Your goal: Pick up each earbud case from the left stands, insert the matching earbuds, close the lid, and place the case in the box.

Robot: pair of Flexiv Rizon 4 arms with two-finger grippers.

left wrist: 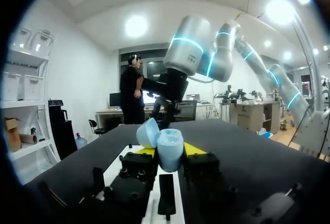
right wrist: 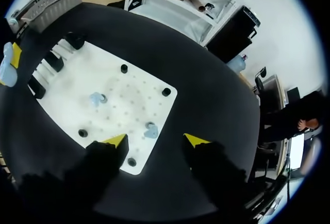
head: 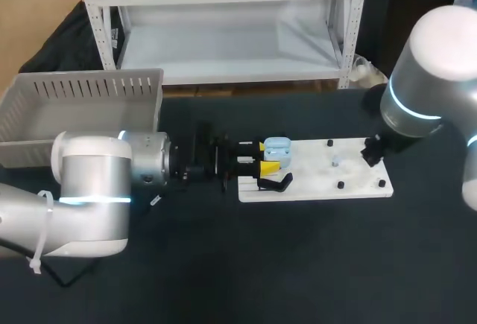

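A light blue earbud case (left wrist: pixel 169 149) with its lid (left wrist: pixel 148 133) tipped open stands between the yellow tips of my left gripper (left wrist: pixel 169 151), which is shut on it. In the head view the case (head: pixel 277 147) is held over the left end of the white board (head: pixel 313 182). My right gripper (right wrist: pixel 155 140) hangs open above the board's right end, and a pale blue earbud (right wrist: pixel 151 130) lies on the board just ahead of the gap between its tips, touching neither. A second earbud (right wrist: pixel 97 98) lies nearer the board's middle.
A grey slatted box (head: pixel 82 104) sits at the back left of the black table. Black stands (head: pixel 277 183) line the board's left end. Short black pegs (right wrist: pixel 166 92) stick up around the earbuds. My right arm (head: pixel 428 86) rises over the board's right end.
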